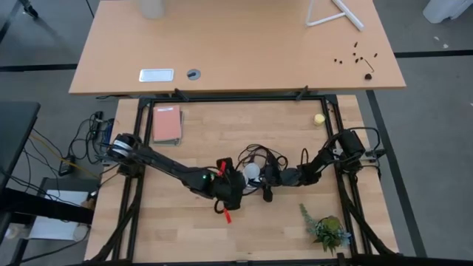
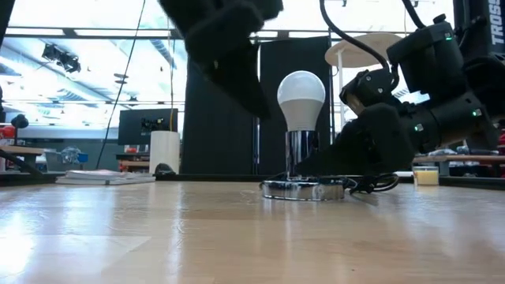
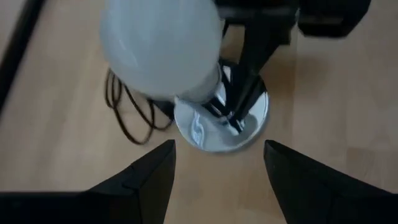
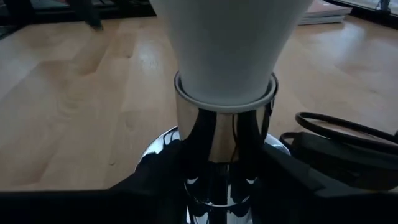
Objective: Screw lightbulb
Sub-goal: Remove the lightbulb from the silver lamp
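Observation:
The white lightbulb (image 2: 301,96) stands upright in the chrome socket stem (image 2: 301,151), which rises from a round silver base disc (image 2: 304,189) in the middle of the table. My left gripper (image 3: 217,149) hangs open above the bulb on its near-left side (image 1: 235,185) and touches nothing. My right gripper (image 4: 227,186) comes in low from the table's right (image 1: 275,177), with its fingers at the stem below the bulb. A black cord (image 3: 127,118) loops away from the disc. My right gripper pinches the chrome socket stem (image 4: 186,155) between its two fingers, just below the bulb's neck and above the base disc. The fingers come nearly level from the table's right. The stem stands upright, and its disc (image 3: 205,134) rests flat on the table.
A small yellow candle stands at the far right of the table. A pink book (image 1: 167,123) is at the far left and a small green plant (image 1: 327,229) at the near right. Black frame rails (image 1: 236,99) border the table.

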`<action>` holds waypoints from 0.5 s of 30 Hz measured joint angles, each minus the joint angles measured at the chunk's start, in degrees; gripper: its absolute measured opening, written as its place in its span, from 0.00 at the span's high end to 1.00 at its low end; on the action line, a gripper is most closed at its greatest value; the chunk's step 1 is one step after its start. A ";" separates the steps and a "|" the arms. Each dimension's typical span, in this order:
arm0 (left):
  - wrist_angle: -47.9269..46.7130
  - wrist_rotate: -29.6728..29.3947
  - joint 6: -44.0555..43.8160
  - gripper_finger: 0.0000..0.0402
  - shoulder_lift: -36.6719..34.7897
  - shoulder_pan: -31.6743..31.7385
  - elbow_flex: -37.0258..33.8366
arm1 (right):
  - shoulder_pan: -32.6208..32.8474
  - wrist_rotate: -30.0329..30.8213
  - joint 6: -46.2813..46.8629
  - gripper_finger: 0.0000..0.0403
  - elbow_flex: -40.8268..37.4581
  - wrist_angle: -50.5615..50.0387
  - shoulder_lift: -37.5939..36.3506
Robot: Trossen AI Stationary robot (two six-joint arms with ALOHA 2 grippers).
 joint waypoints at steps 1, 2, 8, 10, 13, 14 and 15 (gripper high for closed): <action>-1.07 -0.02 0.72 0.38 -0.45 0.04 0.94 | -0.11 0.00 -0.04 0.56 0.00 0.00 0.00; -2.72 -0.12 1.28 0.38 -0.72 0.10 1.98 | -0.21 -0.04 -0.12 0.57 0.00 -0.05 0.00; -4.67 -0.07 7.31 0.38 -3.06 1.72 5.79 | -0.31 -0.20 -0.01 0.53 0.00 -0.26 -0.02; -4.23 1.48 9.94 0.38 -4.52 2.77 5.87 | -0.31 -0.23 0.31 0.52 0.00 -0.31 -0.02; -4.46 5.97 12.82 0.38 -7.13 5.12 5.80 | -0.31 -0.22 0.45 0.51 -0.01 -0.38 -0.02; -4.52 8.30 13.31 0.38 -8.17 6.23 5.86 | -0.31 -0.22 0.45 0.52 -0.04 -0.41 -0.02; -5.11 10.50 13.73 0.38 -9.27 7.30 6.30 | -0.31 -0.24 0.51 0.52 -0.02 -0.56 -0.02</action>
